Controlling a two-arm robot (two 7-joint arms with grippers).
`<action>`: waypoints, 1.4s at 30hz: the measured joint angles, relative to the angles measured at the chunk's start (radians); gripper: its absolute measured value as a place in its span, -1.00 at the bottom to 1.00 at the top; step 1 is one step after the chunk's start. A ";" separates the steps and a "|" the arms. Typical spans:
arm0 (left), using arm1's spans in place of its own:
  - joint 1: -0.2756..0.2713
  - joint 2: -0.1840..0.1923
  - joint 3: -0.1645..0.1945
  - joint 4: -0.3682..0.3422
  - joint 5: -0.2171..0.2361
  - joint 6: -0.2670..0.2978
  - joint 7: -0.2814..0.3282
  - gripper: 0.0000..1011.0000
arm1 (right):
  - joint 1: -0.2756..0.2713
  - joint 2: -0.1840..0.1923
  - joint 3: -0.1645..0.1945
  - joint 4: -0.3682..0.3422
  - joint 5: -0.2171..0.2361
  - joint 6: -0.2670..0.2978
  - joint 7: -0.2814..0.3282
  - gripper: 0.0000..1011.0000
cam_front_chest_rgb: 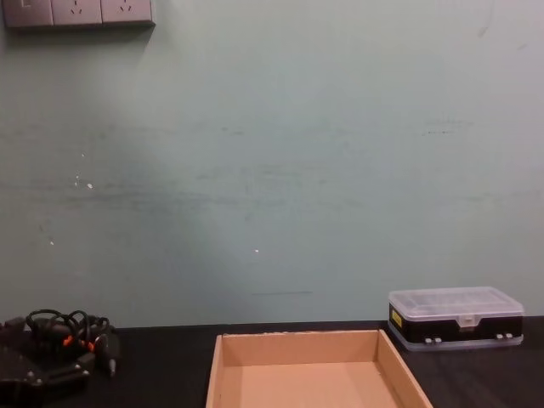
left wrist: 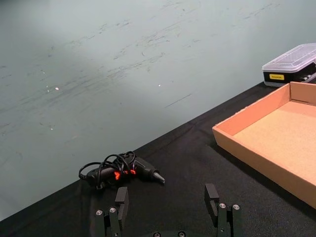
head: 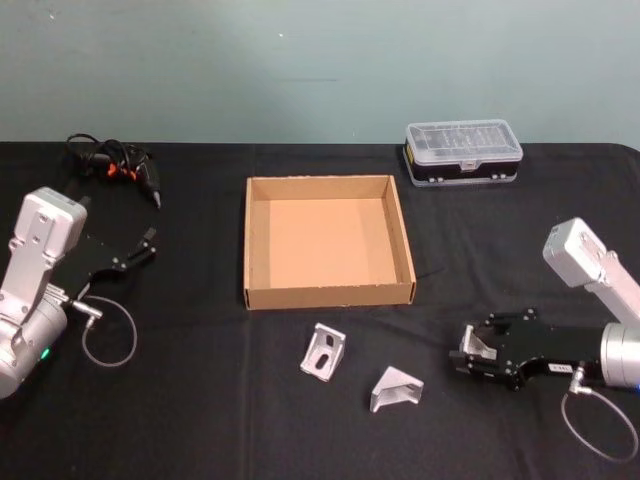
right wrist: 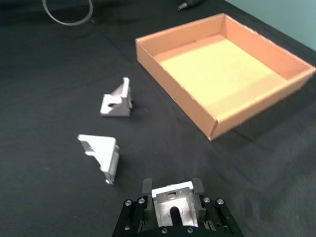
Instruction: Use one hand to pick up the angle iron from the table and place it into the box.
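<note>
Right hand [head: 470, 351] sits at the near right of the tabletop [head: 200, 420], clenched on an angle iron [head: 481, 346]. In the right wrist view I see that angle iron [right wrist: 173, 197] seated between the two fingers [right wrist: 146, 186]. I cannot tell whether the part touches the tabletop. The box [head: 330, 294] stands at centre, farther from me than the right hand and to its left, with its floor bare. A second angle iron [head: 324, 352] stands just in front of the box's near wall. A third angle iron [head: 397, 389] lies between the second one and the right hand. Left hand [head: 143, 246] is parked at the left, fingers [left wrist: 121, 200] spread, grasping nothing. A black case [head: 463, 152] and a corded tool [head: 115, 163] lie at the far edge.
</note>
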 joint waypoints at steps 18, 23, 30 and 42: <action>0.000 0.000 0.000 0.000 0.000 0.000 0.000 1.00 | 0.220 -0.079 -0.026 -0.108 0.076 0.253 -0.021 -0.06; 0.000 0.000 0.000 0.000 0.000 0.000 0.000 1.00 | 0.330 -0.151 -0.065 -0.020 0.077 0.311 -0.018 -0.06; 0.000 0.000 0.000 0.000 0.000 0.000 0.000 1.00 | 0.433 -0.250 -0.115 0.120 0.068 0.345 -0.045 -0.06; 0.000 0.000 0.000 0.000 0.000 0.000 0.000 1.00 | 0.548 -0.399 -0.199 0.383 0.012 0.307 -0.086 -0.06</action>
